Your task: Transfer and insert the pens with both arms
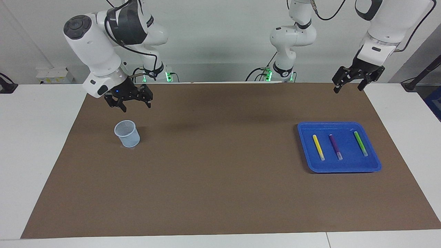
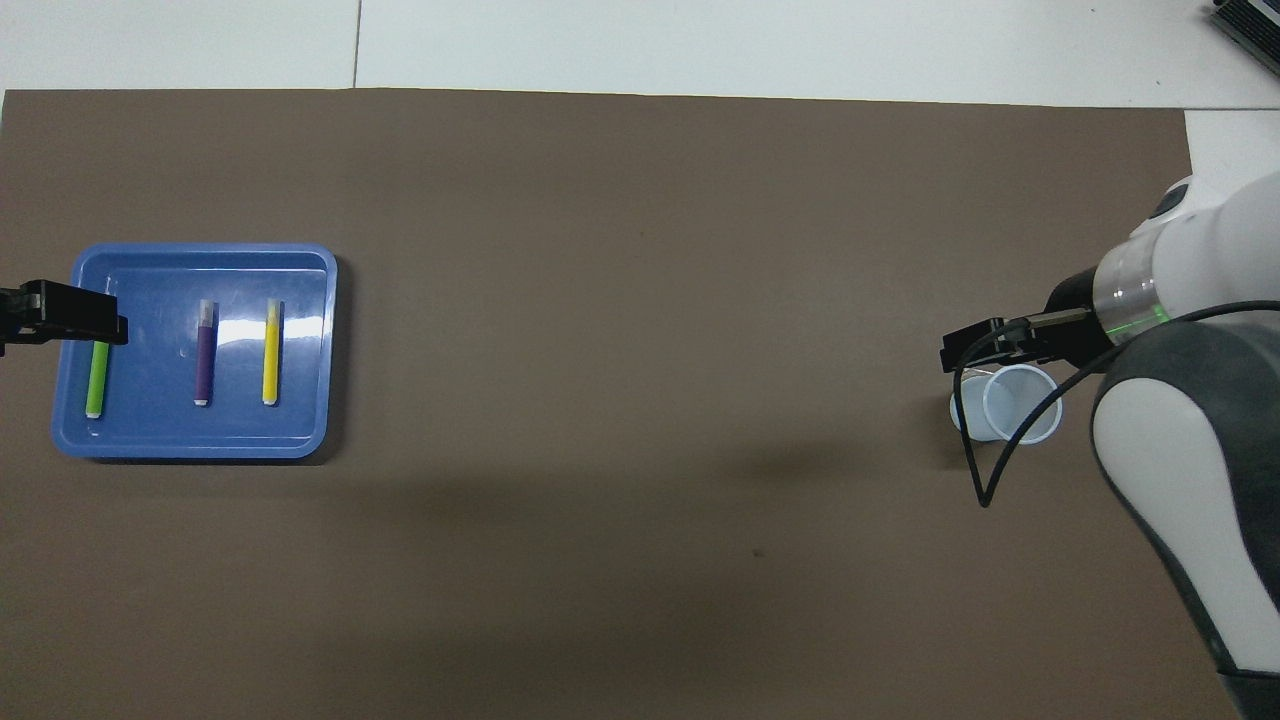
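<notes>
Two hands hang spread wide and empty. Right hand (image 1: pixel 132 103) hovers over the brown mat (image 1: pixel 220 172) by the pale cup (image 1: pixel 127 133). Yellow pen (image 1: pixel 318 147), purple pen (image 1: pixel 335 146) and green pen (image 1: pixel 360 143) lie apart in the blue tray (image 1: pixel 306 151); left hand (image 1: pixel 348 87) waits over the mat's edge.

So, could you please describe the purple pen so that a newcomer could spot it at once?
Find the blue tray at the left arm's end of the table. Three pens lie side by side in it; the purple pen is the middle one, between the yellow pen and the green pen.
</notes>
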`<act>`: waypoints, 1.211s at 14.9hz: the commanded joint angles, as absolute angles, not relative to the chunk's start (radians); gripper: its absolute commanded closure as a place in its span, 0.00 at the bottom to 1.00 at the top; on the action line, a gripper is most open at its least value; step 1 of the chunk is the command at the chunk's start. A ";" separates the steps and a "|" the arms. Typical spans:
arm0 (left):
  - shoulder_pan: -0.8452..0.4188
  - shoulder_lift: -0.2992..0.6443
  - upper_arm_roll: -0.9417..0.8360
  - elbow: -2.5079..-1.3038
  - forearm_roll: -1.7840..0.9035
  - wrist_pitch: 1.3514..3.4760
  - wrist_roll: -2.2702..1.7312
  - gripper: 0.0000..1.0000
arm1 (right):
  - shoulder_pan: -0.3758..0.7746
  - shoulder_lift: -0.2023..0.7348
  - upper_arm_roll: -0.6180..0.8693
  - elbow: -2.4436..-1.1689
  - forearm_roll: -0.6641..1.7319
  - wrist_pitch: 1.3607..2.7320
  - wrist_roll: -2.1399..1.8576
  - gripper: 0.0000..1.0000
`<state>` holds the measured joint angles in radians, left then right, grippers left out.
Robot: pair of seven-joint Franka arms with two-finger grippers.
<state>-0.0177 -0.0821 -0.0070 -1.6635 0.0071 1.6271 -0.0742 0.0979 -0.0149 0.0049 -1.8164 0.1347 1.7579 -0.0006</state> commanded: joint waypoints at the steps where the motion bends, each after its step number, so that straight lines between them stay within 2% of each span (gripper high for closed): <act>1: -0.012 -0.133 -0.011 -1.781 0.011 1.765 -0.112 0.00 | 0.126 -0.077 0.009 -1.907 0.196 1.822 0.087 0.00; 4: -0.011 -0.170 -0.011 -1.877 0.011 1.838 -0.103 0.00 | 0.149 -0.069 0.009 -1.937 0.241 1.880 0.132 0.00; 6: -0.009 -0.157 -0.009 -1.884 0.009 1.844 -0.100 0.00 | 0.155 -0.055 0.009 -1.937 0.309 1.890 0.133 0.00; 9: 0.006 -0.146 -0.011 -1.968 0.009 1.948 -0.100 0.00 | 0.155 -0.046 0.009 -1.937 0.364 1.916 0.144 0.00; 12: 0.012 -0.094 -0.011 -1.991 0.009 2.006 -0.095 0.00 | 0.221 -0.041 0.009 -1.944 0.364 1.960 0.253 0.00; 18: 0.032 0.035 -0.011 -1.993 0.009 2.100 -0.029 0.00 | 0.268 -0.043 0.009 -1.959 0.428 2.003 0.345 0.00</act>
